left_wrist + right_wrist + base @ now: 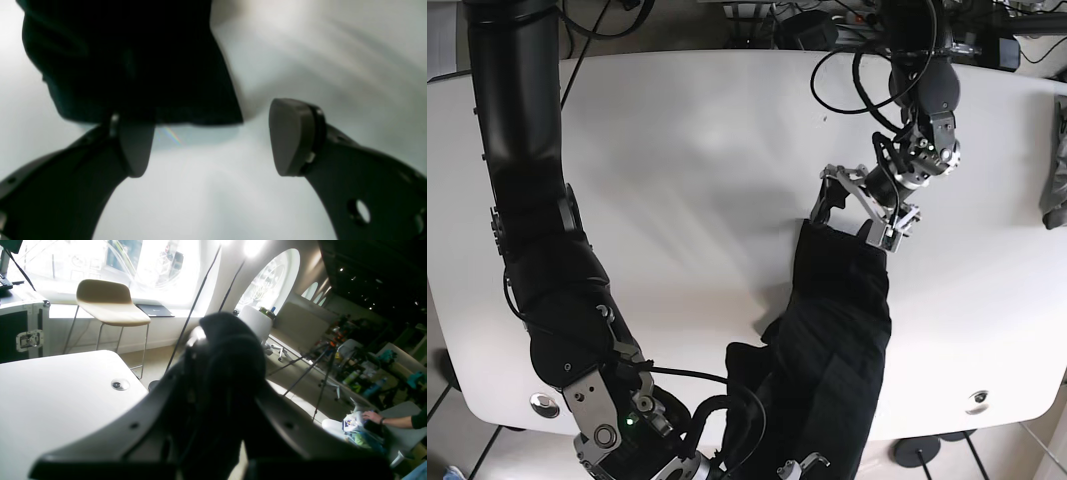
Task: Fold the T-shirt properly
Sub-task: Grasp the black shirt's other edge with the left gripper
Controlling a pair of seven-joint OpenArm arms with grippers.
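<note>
Black T-shirt (832, 330) hangs bunched in a long strip from the raised right gripper down to the white table. Left gripper (855, 208) sits at the shirt's far end, jaws apart; in the left wrist view one finger (135, 146) is touching the cloth edge, the other clear of it. Right gripper (747, 470) is high above the table, jaws clamped on a wad of the shirt. Stool (110, 303) stands beyond the table.

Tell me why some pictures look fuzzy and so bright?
In the left wrist view the black T-shirt and table are smeared soft; in the right wrist view windows glare white and the cloth-filled right gripper is out of focus; the base view is sharp.
</note>
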